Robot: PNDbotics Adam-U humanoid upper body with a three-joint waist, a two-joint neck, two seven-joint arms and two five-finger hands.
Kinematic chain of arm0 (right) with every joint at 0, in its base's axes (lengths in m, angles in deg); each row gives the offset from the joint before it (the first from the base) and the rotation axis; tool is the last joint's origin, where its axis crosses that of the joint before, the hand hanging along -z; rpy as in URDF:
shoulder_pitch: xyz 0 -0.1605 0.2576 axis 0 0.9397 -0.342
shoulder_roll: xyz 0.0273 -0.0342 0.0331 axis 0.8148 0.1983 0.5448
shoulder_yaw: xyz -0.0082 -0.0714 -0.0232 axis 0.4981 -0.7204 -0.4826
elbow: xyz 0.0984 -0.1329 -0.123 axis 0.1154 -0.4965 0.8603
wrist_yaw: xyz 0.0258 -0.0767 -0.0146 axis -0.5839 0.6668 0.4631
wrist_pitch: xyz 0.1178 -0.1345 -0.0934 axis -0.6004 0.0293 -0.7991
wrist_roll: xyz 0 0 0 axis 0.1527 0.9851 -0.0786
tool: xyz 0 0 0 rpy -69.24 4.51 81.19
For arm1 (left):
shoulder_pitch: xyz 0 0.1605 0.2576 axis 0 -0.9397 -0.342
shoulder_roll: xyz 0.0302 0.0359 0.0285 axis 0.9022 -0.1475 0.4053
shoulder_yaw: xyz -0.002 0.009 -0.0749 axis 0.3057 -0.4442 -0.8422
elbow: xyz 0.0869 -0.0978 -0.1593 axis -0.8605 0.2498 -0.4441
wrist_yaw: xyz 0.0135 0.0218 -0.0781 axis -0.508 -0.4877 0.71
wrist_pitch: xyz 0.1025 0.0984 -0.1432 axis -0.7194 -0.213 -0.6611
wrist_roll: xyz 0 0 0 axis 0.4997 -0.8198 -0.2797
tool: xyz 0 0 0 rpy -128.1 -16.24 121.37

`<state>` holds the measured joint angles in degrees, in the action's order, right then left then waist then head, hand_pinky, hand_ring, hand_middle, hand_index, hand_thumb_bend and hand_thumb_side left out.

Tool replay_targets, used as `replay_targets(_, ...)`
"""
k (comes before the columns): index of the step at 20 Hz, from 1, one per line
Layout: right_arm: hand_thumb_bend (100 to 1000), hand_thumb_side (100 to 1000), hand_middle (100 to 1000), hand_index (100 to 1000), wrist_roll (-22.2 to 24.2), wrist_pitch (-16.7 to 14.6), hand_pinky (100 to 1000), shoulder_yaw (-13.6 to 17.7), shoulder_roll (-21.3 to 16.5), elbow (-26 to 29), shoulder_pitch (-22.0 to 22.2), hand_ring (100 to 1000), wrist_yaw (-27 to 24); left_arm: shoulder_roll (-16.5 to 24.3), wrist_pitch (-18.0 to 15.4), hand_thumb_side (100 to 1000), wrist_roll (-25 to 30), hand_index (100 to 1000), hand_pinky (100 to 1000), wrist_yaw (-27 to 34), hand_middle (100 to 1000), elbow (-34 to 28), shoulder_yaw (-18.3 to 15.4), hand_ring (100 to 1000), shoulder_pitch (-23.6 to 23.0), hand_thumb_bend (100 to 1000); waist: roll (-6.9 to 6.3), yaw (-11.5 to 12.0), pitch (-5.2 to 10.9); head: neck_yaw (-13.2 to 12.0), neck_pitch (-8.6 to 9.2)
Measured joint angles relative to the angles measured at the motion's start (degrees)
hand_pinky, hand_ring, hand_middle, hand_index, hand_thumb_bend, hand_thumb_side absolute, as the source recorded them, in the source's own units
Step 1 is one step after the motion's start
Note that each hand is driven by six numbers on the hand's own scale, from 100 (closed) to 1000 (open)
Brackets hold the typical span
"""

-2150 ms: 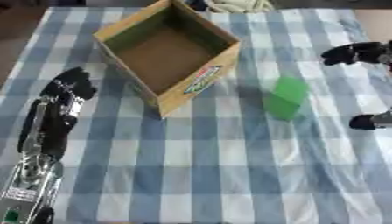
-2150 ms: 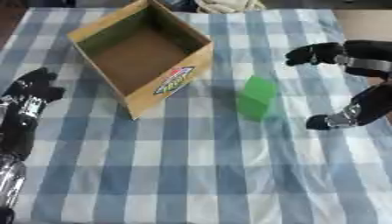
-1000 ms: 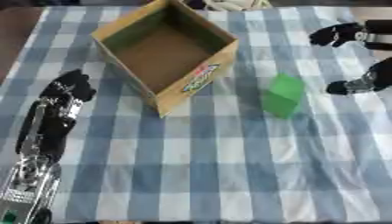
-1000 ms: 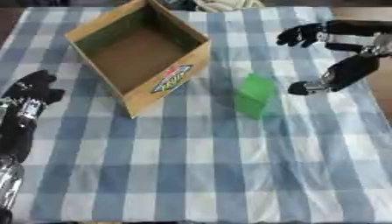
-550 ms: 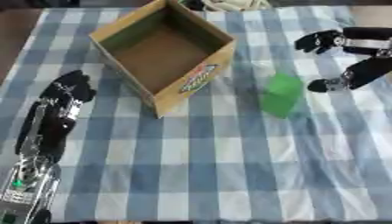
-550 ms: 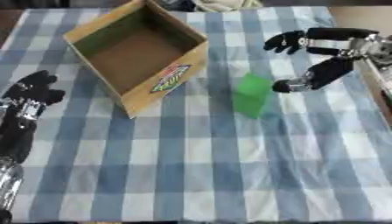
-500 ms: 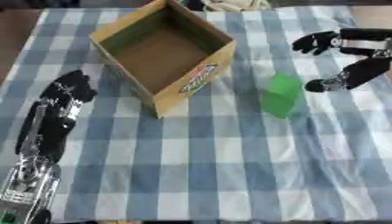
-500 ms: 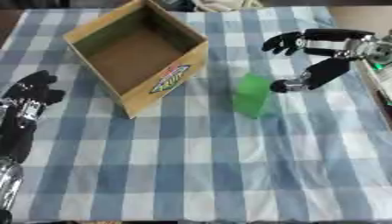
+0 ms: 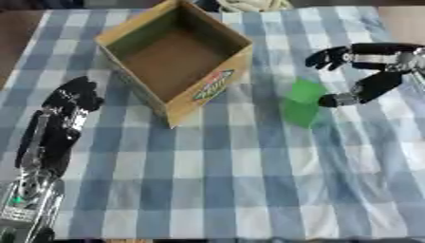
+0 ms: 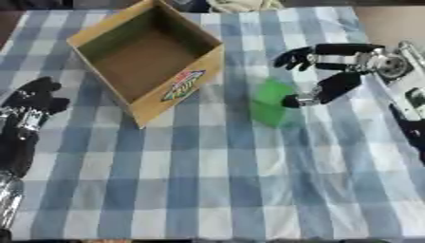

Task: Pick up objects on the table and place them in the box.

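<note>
Centrally on a table draped in a blue-and-white checked cloth (image 9: 207,190), a green block (image 9: 303,102) stands upright to the right of an open cardboard box (image 9: 176,57), the two clearly apart with a strip of cloth between them. The box sits at an angle toward the far left of the table, its walls upright, its brown inside in view and a red, green and yellow logo printed on the side wall facing the camera. Reaching in from the right edge, the robot's right hand (image 10: 332,71) is spread wide: its upper fingers (image 10: 295,56) stretch out above and beyond the block, while the thumb (image 10: 311,97) points down toward the block's right face, its tip just beside or touching the green surface; the views do not settle which. Nothing is clasped in that hand, and the block is still on the cloth. The left hand (image 9: 70,97) lies near the left edge, well away from both box and block, its dark fingers relaxed and pointing up the table, the black-and-silver forearm trailing toward the lower left corner. A pale crumpled thing (image 9: 249,4) shows at the far edge behind the box.
</note>
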<state>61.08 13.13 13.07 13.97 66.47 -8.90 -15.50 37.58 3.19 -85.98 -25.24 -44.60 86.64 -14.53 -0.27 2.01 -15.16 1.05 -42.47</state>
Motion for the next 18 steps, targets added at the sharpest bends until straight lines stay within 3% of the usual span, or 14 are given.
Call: replay_targets(18,471,725,995,1000,0.9,-0.4,884,-1.0,2.7,-2.3,0.0,933,3.3,0.0,0.1,583,0.6,848,811,-0.1,763,0.0,0.0,707,0.0,497,-0.09,0.0,0.04,0.2,-0.30)
